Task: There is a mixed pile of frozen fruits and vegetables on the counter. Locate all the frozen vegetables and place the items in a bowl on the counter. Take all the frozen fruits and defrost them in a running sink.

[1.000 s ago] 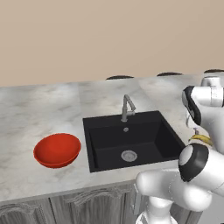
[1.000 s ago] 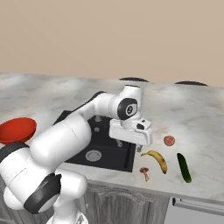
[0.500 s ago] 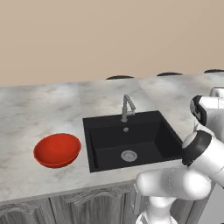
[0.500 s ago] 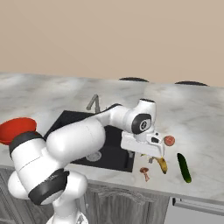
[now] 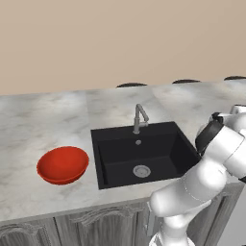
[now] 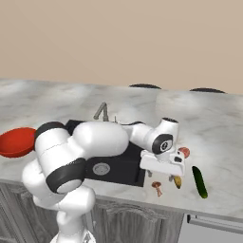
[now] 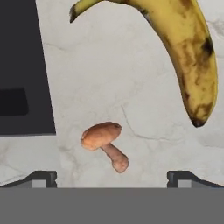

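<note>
Tan mushroom with stubby stem on marbled counter, curved speckled banana beside, my gripper spread wide, empty

Glossy white rounded arm, fat tubular links, dark grey-black joint bands, round black-ringed wrist cap; small dark fingers.

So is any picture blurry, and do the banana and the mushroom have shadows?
Hand view: the banana and mushroom look sharp, with hardly any shadow on the counter. Right base view: softer; the mushroom and cucumber are small but clear. Left base view: even light, no glare; the red bowl is darker inside.
</note>
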You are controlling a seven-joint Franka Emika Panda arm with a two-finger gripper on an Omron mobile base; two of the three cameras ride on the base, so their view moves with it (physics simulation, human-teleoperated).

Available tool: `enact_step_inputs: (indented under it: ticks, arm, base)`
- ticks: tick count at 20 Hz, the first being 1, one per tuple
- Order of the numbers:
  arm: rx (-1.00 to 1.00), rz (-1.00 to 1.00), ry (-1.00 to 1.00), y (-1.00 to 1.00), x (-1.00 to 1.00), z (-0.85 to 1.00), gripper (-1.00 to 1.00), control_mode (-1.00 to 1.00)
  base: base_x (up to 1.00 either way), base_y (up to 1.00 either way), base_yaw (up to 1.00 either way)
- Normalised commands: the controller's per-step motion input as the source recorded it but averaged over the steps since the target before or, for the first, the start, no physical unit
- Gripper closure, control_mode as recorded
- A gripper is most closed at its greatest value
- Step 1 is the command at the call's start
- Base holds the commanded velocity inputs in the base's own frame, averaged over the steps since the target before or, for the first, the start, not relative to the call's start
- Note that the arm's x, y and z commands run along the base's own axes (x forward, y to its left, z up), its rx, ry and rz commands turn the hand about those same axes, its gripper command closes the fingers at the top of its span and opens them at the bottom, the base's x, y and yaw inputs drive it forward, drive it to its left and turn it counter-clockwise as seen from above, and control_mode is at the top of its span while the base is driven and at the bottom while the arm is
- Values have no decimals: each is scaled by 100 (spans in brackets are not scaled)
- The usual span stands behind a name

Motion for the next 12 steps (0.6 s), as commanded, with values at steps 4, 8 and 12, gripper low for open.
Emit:
enact_step_inputs:
  ticks: [4,8,12]
  arm:
    - [0,17,-2,0,43,-29,-100,-100]
    - [2,10,-4,-6,7,-35,-100,-100]
    - [3,1,0,0,-1,-32,-100,-100]
  base:
    - [0,0,0]
    - [0,0,0]
    - [0,0,0]
